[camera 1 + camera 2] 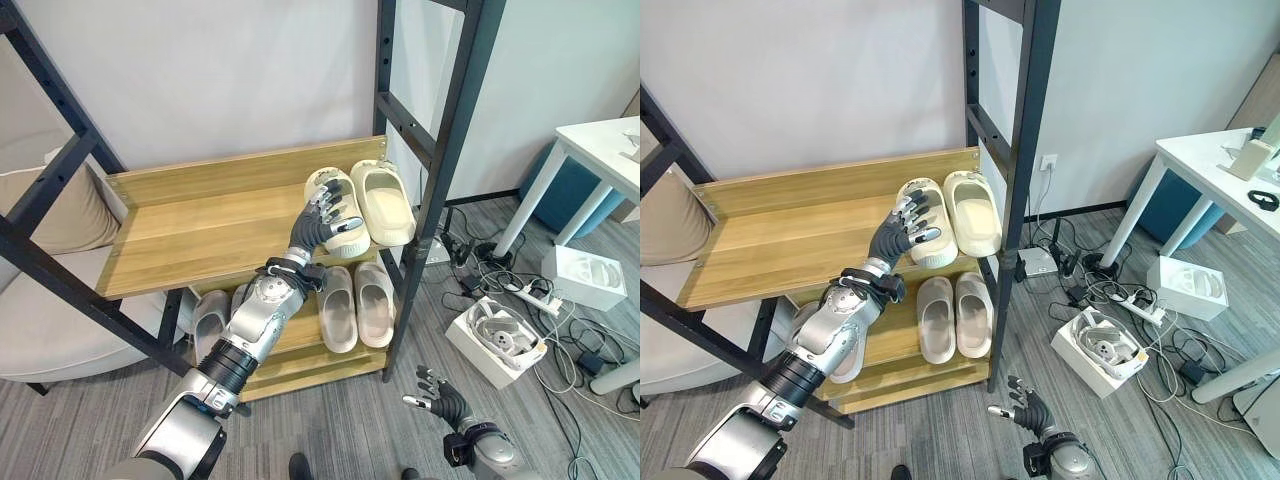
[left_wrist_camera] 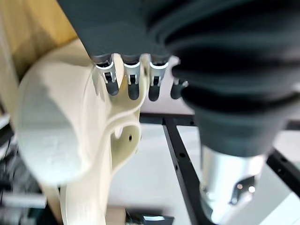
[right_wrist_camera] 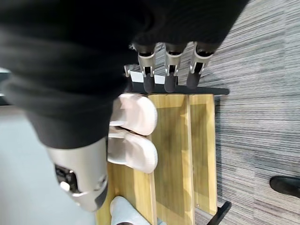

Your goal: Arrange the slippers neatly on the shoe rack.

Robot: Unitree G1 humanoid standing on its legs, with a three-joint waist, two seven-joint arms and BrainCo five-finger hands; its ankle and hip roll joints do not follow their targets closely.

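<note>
1. Upper shelf [image 1: 190, 225] of the shoe rack [image 1: 440, 130]: two cream slippers side by side at its right end. Left hand [image 1: 322, 222] resting on the nearer one, the left cream slipper [image 1: 345, 205], fingers [image 2: 132, 82] fairly straight and spread over its top rather than curled round it. No real grip visible; looks like a nudge or a press, not a carry.
2. Right cream slipper [image 1: 386, 203] just beside its mate, touching or nearly so, toes pointing out toward the front edge. The left one slightly askew compared with it.
3. Lower shelf [image 1: 300, 365]: a pinkish pair [image 1: 357, 302] lined up at the right, a grey pair [image 1: 212, 318] partly hidden behind the left arm.
4. Right hand [image 1: 440, 398] low near the floor, fingers loosely spread, holding nothing, idle.
5. Step in hand, by judgement: final straightening of the cream pair on the upper shelf. Placement apparently done; only alignment left.
6. Next move probably calls for a gentle sideways push so the left cream slipper sits parallel with its mate, then a clean lift of the fingers straight off without dragging it.
7. Risk: slipper close to the front edge, so too firm a push could tip it off the shelf.
</note>
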